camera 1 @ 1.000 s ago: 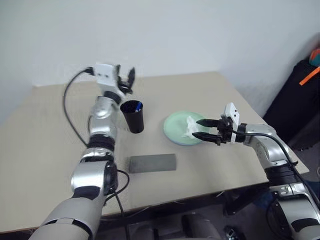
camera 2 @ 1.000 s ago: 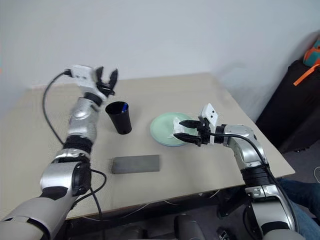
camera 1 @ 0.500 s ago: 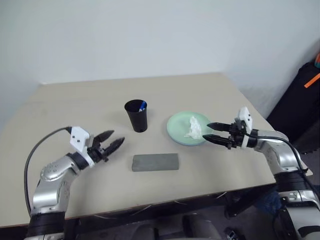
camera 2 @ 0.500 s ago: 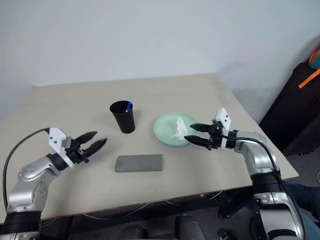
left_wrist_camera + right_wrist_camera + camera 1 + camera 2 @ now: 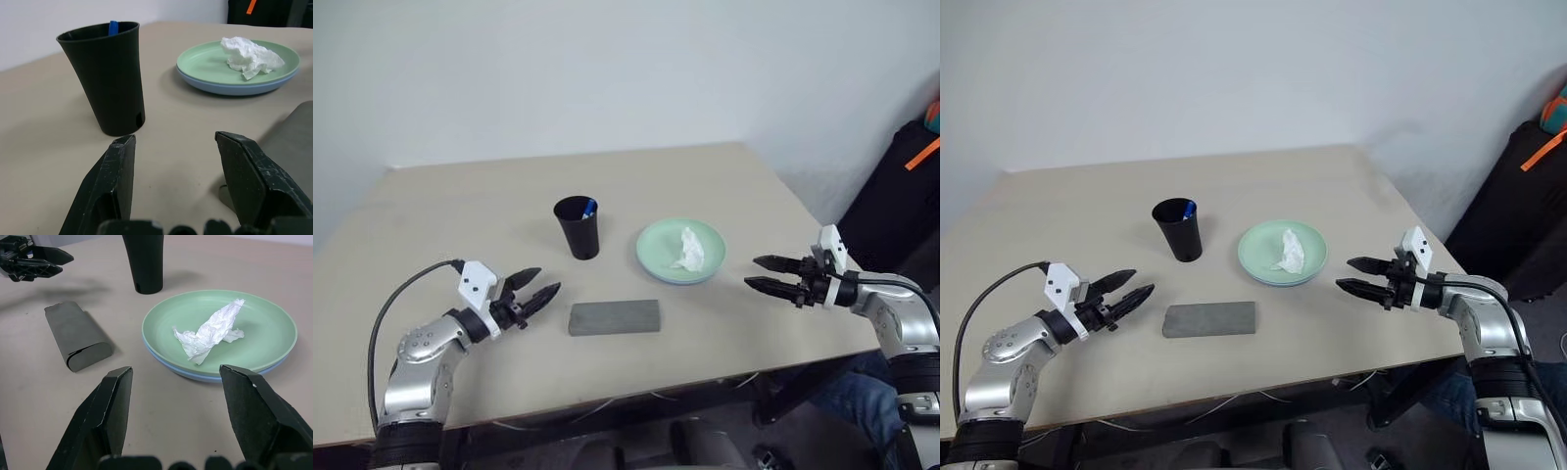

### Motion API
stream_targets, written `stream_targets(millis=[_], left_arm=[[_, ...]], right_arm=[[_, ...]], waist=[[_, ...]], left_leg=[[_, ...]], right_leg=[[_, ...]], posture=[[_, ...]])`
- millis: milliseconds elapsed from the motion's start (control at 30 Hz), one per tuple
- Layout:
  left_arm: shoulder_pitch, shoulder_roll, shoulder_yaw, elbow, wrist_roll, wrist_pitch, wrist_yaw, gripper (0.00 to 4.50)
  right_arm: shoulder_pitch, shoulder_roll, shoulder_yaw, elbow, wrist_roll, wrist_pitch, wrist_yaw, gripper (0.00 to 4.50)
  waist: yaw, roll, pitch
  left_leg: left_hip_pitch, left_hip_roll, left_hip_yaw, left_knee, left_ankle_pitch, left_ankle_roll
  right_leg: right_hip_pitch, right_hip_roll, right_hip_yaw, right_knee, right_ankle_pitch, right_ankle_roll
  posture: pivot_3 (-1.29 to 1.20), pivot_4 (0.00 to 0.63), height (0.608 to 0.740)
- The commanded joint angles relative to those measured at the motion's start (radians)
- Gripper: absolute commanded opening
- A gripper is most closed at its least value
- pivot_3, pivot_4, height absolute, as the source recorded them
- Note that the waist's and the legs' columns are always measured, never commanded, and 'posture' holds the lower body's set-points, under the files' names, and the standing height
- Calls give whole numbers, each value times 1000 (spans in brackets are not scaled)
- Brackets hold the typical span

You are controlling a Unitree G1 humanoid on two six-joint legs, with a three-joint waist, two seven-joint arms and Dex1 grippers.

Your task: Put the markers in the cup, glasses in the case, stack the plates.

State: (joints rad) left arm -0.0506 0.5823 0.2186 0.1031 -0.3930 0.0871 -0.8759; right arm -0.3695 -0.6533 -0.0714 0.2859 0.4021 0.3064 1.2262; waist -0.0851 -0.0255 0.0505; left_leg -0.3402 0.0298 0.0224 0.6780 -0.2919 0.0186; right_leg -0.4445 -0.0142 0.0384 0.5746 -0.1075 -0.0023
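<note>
Head views: the left tool (image 5: 536, 287) hovers released over the surface (image 5: 705, 176), the grey case (image 5: 614, 317) just beside its tips; the right tool (image 5: 767, 274) is spread empty, near the stacked plates (image 5: 658, 259).

Left wrist view: the black cup (image 5: 107, 78), a blue marker (image 5: 113, 27) inside, stands ahead.

Right wrist view: a crumpled tissue (image 5: 210, 330) lies on the green plate ahead.

Head stereo pair looks down across the beige flat surface (image 5: 724, 176); both low wrist cameras seemingly share the stacked green-over-blue plates (image 5: 220, 333).
</note>
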Motion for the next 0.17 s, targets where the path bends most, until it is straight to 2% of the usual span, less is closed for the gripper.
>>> stream_targets(millis=[33,167], left_arm=[[-21,-2,0,-1,2,-19,-5,2695],[-24,-2,-8,-2,4,-15,-7,2695]], right_arm=[[-9,-16,-35,-6,16,-20,5,3076],[8,-26,-42,-28,23,-13,3,3076]], waist=[[0,0,0],[0,0,0]], left_leg=[[0,0,0,0,0,0],[0,0,1,0,0,0]], right_leg=[[0,0,0,0,0,0],[-1,0,1,0,0,0]], posture=[[0,0,740],[0,0,740]])
